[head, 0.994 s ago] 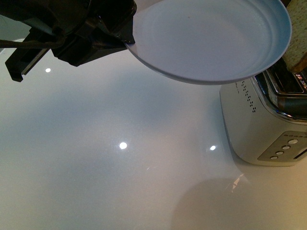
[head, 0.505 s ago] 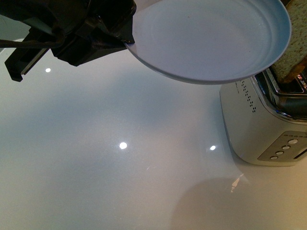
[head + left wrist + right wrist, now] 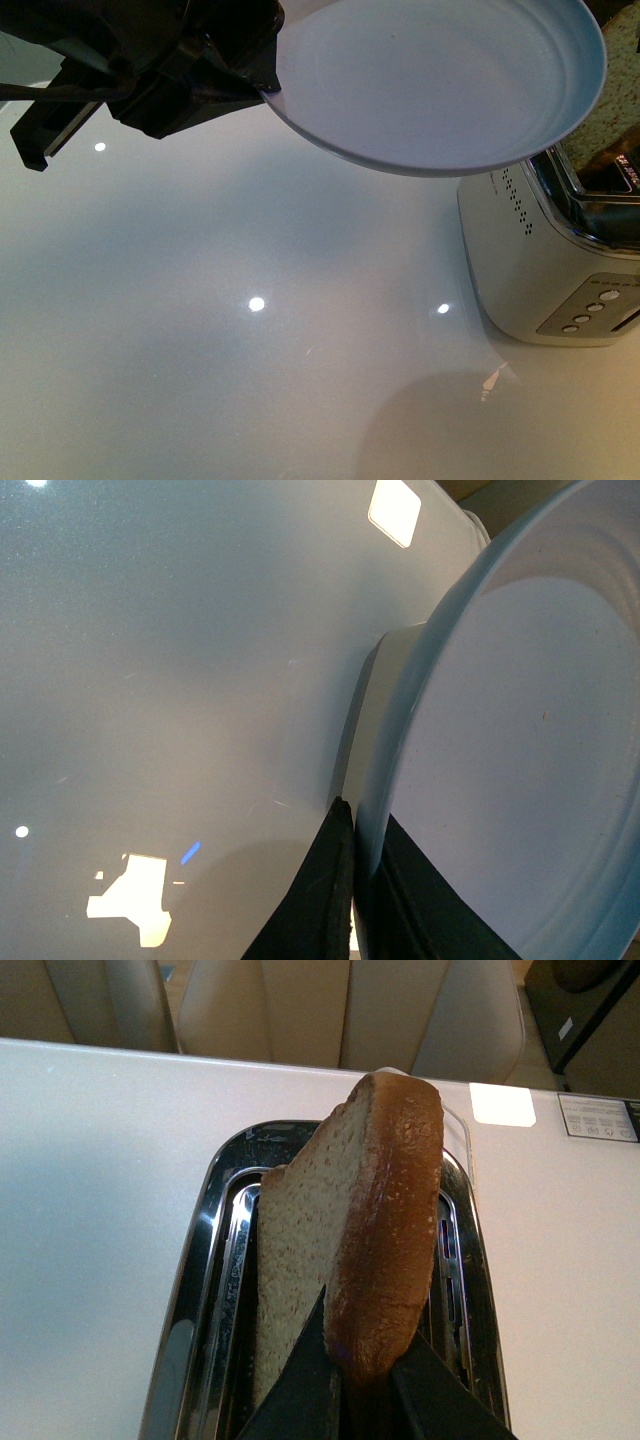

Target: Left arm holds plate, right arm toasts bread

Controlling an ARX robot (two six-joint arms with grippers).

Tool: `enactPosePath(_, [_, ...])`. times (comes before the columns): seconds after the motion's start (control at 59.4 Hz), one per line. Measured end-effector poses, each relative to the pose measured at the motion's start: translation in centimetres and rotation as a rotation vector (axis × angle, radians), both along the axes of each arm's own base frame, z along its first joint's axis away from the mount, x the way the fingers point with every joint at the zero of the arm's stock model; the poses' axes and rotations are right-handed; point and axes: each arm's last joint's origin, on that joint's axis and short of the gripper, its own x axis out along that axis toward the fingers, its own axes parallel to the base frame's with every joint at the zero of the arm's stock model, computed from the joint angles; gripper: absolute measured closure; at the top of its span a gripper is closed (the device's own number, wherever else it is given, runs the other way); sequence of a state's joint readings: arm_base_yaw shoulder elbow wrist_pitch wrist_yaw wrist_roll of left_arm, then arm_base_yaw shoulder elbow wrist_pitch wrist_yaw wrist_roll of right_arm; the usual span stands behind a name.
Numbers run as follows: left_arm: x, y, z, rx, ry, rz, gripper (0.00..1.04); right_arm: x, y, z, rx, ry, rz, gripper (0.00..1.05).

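Note:
My left gripper point(image 3: 265, 85) is shut on the near rim of the pale grey-blue plate point(image 3: 440, 80) and holds it up in the air, empty. In the left wrist view the black fingers point(image 3: 320, 900) clamp the plate's rim point(image 3: 400, 740). My right gripper point(image 3: 358, 1385) is shut on the crust of the bread point(image 3: 370, 1230), a light brown slice held over the toaster's slots point(image 3: 235, 1260). In the front view only a sliver of bread point(image 3: 610, 120) shows behind the plate, above the toaster point(image 3: 545, 260).
The white toaster with a chrome top and round buttons point(image 3: 590, 310) stands at the right on the glossy white table point(image 3: 250, 350). Beige chairs point(image 3: 300, 1010) stand beyond the table's far edge.
The bread has moved down toward the toaster slots, so more of it shows in the front view. The left arm and plate have not moved.

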State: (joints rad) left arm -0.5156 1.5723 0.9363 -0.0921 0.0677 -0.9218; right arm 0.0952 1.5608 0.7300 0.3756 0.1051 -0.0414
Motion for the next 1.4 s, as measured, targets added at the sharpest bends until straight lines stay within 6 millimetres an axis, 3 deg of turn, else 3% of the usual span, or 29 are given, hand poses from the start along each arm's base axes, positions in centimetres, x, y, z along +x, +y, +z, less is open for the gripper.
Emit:
enactPosePath(0.539, [0.0, 0.0, 0.0, 0.000, 0.000, 0.000, 1.02, -2.3, 0.1, 0.1, -0.048, 0.103, 0.060, 1.01])
enactPosePath(0.893, [0.0, 0.0, 0.0, 0.000, 0.000, 0.001, 1.02, -2.0, 0.2, -0.9, -0.021, 0.115, 0.093, 1.01])
enactPosePath(1.145, [0.0, 0.0, 0.0, 0.000, 0.000, 0.000, 1.02, -2.1, 0.1, -2.7, 0.001, 0.159, 0.087, 0.63])
enactPosePath(1.398, [0.0, 0.0, 0.0, 0.000, 0.000, 0.000, 1.02, -3.9, -1.1, -0.5, 0.026, 0.039, 0.030, 0.26])
